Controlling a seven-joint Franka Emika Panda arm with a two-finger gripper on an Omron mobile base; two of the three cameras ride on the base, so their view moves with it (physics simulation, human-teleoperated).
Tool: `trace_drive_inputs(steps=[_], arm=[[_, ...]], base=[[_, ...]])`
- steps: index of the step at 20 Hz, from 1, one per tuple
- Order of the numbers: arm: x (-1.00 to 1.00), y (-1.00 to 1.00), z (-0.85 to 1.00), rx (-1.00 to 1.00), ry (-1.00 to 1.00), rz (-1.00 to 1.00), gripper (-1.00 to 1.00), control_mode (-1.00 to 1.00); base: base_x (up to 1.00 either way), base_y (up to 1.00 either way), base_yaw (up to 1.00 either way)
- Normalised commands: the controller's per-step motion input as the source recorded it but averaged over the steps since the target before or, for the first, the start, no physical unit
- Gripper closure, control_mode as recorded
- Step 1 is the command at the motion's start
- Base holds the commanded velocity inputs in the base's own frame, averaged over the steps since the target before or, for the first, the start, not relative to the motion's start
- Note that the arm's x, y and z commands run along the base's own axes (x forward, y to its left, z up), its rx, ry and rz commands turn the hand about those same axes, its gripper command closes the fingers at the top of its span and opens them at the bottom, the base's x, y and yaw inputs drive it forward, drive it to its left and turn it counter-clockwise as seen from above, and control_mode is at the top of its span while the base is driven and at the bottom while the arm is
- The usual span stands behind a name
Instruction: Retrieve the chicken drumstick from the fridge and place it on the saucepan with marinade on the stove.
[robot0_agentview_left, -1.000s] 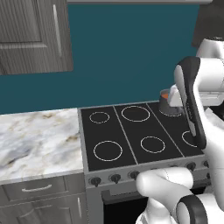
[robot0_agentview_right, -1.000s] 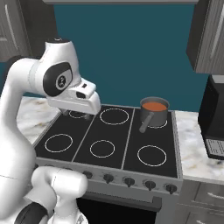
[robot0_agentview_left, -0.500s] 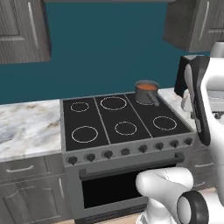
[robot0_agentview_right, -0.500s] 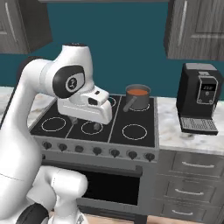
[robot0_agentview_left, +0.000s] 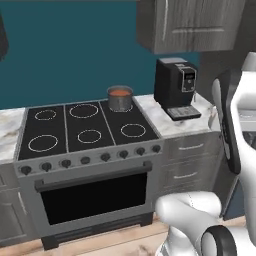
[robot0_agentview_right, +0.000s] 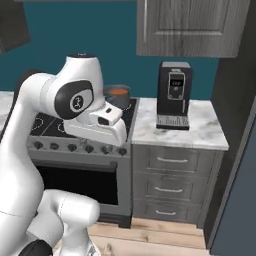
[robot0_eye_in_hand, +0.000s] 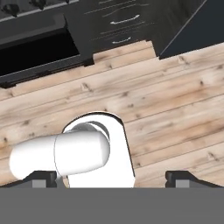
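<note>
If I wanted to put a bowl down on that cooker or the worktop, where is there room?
On the stove, every ring is bare except the back right one, under the saucepan. The marble counter is free right of the coffee machine; the strip between machine and saucepan is tight.

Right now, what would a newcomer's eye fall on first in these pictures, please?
Probably the saucepan of orange-red marinade on the stove, at its back right burner. Next, the black coffee machine on the marble counter to the right. The hand hangs open, pointing down at the wooden floor.
</note>
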Motion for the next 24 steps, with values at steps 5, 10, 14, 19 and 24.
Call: trace_drive_inputs(steps=[5,10,14,19,24], arm=[[0.0,0.0,0.0,0.0,0.0,0.0,-1.0,1.0],[0.0,0.0,0.0,0.0,0.0,0.0,-1.0,1.0],[0.0,0.0,0.0,0.0,0.0,0.0,-1.0,1.0],[0.0,0.0,0.0,0.0,0.0,0.0,-1.0,1.0],[0.0,0.0,0.0,0.0,0.0,0.0,-1.0,1.0]], base=[[0.07,-1.0,0.0],[0.08,-1.0,0.0],[0.0,-1.0,-0.01],[0.0,-1.0,-0.03],[-0.01,-1.0,-0.02]])
